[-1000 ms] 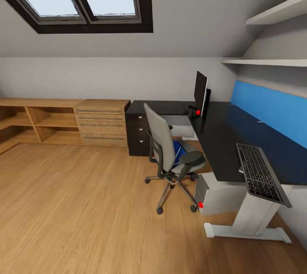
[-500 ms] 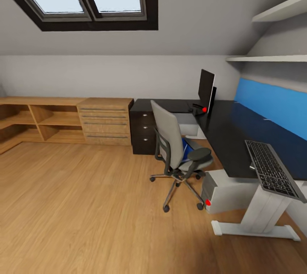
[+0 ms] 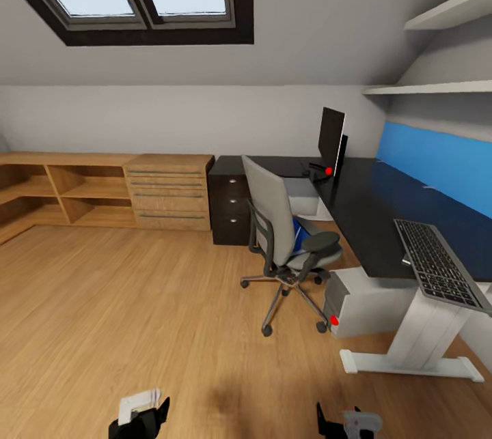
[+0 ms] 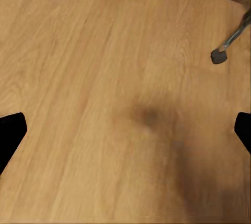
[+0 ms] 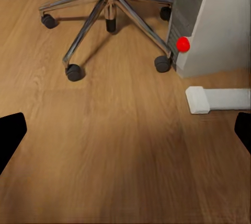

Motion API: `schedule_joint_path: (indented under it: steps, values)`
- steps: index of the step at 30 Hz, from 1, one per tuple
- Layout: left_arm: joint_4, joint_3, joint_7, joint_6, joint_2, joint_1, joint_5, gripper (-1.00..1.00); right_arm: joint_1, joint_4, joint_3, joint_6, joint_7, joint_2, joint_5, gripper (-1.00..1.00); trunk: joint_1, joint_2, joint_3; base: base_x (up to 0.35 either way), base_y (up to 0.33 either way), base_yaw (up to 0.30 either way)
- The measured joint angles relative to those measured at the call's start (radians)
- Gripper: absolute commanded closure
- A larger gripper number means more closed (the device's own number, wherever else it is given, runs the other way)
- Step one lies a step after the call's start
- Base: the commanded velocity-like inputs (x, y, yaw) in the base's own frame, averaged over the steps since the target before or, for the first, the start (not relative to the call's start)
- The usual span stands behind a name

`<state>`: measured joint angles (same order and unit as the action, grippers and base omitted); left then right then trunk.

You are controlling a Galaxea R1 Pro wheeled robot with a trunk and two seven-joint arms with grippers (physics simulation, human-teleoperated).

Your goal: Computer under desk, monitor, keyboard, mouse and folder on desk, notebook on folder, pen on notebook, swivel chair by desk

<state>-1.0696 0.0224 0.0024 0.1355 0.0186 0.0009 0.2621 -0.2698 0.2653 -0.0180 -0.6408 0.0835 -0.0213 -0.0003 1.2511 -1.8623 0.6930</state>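
Both the left gripper (image 3: 142, 413) and right gripper (image 3: 347, 421) hang spread and empty over the floor short of the desk (image 3: 383, 220), presumably for approach, while the blue folder (image 3: 298, 234), partly hidden, lies on the swivel chair (image 3: 283, 241) beside the desk.

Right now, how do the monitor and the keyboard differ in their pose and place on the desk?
The monitor stands upright at the far end of the black desk; the keyboard lies tilted at the near end, hanging past the desk's edge. The monitor shows a dark blank screen; the keyboard shows rows of dark keys in a grey frame. Both rest on the desk.
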Motion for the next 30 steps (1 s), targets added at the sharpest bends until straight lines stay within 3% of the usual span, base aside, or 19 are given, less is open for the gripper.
schedule_joint_path:
  steps: [4,7,11,12,14,18,30]
  values:
    - [-0.171,0.0,-0.001,0.058,-0.003,0.006,0.001,-1.0,-0.119,0.004,0.0,0.138,0.034,-0.002,-0.002,-1.0,0.015,-0.028,0.013,0.0,0.0,0.0]
    - [-0.281,-0.001,-0.001,0.069,-0.003,0.067,0.002,-1.0,-0.212,0.004,0.0,0.225,0.042,-0.002,-0.002,-1.0,0.027,-0.049,0.022,0.0,0.0,0.0]
    - [-0.401,-0.006,-0.004,0.077,-0.003,0.123,0.002,-1.0,-0.276,0.001,0.0,0.259,0.06,0.001,-0.002,-1.0,0.042,-0.077,0.035,0.0,0.0,0.0]
    - [-0.441,-0.015,-0.004,0.086,-0.003,0.14,0.002,-1.0,-0.296,0.0,0.0,0.274,0.071,0.002,-0.002,-1.0,0.046,-0.084,0.038,0.0,0.0,0.0]
    - [-0.509,-0.074,-0.006,0.146,-0.001,0.164,0.006,-1.0,-0.35,0.0,0.0,0.33,0.088,0.004,-0.002,-1.0,0.054,-0.098,0.044,0.0,0.0,0.0]
    - [-0.541,-0.126,-0.006,0.204,-0.001,0.174,0.007,-1.0,-0.422,0.0,0.0,0.405,0.096,0.005,-0.003,-1.0,0.069,-0.126,0.057,0.0,0.0,0.0]
    - [-0.547,-0.133,-0.02,0.213,-0.009,0.176,0.009,-1.0,-0.443,-0.004,-0.008,0.418,0.097,0.0,-0.005,-1.0,0.115,-0.21,0.094,0.0,0.0,0.0]
